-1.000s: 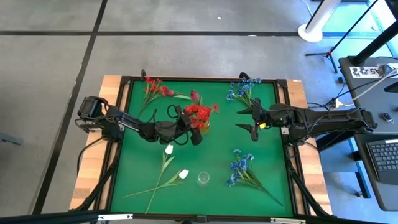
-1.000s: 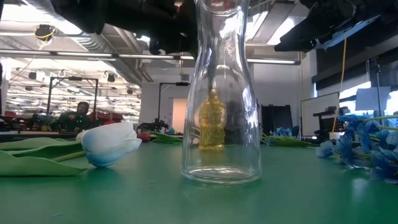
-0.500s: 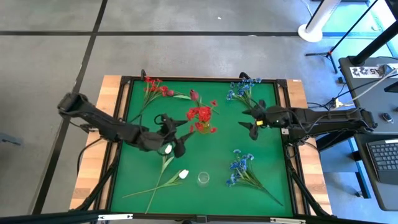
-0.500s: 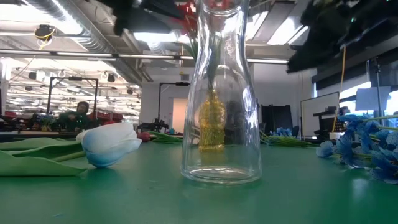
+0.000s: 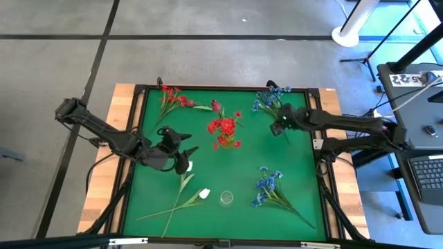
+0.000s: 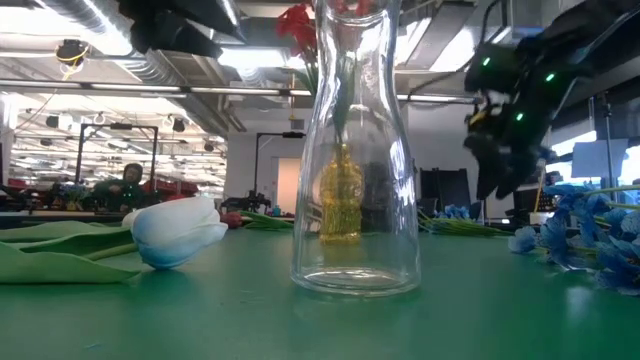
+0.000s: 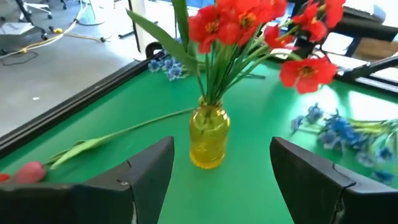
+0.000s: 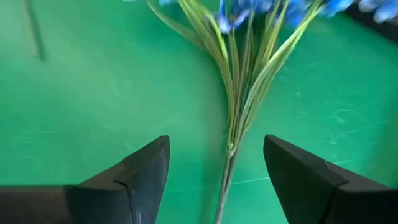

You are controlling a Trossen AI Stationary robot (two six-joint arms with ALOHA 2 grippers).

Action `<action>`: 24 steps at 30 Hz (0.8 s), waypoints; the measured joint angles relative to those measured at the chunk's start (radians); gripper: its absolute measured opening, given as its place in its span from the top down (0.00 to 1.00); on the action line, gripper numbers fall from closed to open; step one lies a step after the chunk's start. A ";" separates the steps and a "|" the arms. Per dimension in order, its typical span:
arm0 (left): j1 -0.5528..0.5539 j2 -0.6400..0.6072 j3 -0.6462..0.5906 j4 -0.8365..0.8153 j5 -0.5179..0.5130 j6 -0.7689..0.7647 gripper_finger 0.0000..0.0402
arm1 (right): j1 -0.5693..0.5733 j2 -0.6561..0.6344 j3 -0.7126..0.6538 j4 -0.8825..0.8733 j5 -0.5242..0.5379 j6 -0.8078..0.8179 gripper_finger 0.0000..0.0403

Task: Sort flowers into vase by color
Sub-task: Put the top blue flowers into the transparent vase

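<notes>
green felt table surface (image 5: 242, 173) sits inside a black frame on a grey floor. left gripper (image 5: 181, 155) hovers over the mat, fingers spread apart and empty; the small yellow glass vase of red clustered flowers (image 5: 223, 131) stands at its 2 o'clock, apart from it. in the left wrist view the vase (image 7: 209, 135) sits centred beyond the two dark fingers (image 7: 143, 171). right gripper (image 5: 278, 126) is over the stem end of the far blue small-blossom spray (image 5: 270, 100), fingers wide apart with the green stems (image 8: 239, 118) between them, not clamped.

count: two blue sprays, the second (image 5: 266, 185) at the vase's 5 o'clock; two white tulips (image 5: 188, 166) (image 5: 203, 194); one loose red spray (image 5: 169, 97); two dark pink buds (image 5: 216, 106); one clear glass carafe (image 5: 226, 199).

in the low view the carafe (image 6: 355, 150) covers most of the yellow vase, and its neck is cut off at the frame edge.
</notes>
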 joint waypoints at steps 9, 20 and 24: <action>0.035 -0.064 -0.238 0.005 -0.030 -0.174 0.35 | -0.160 0.190 0.000 0.119 -0.056 -0.079 0.36; 0.143 -0.237 -0.612 0.759 0.229 0.002 0.35 | -0.259 0.286 0.001 0.229 -0.224 -0.135 0.36; 0.184 -0.259 -0.651 0.872 0.307 0.032 0.35 | -0.277 0.331 0.007 0.227 -0.244 -0.138 0.40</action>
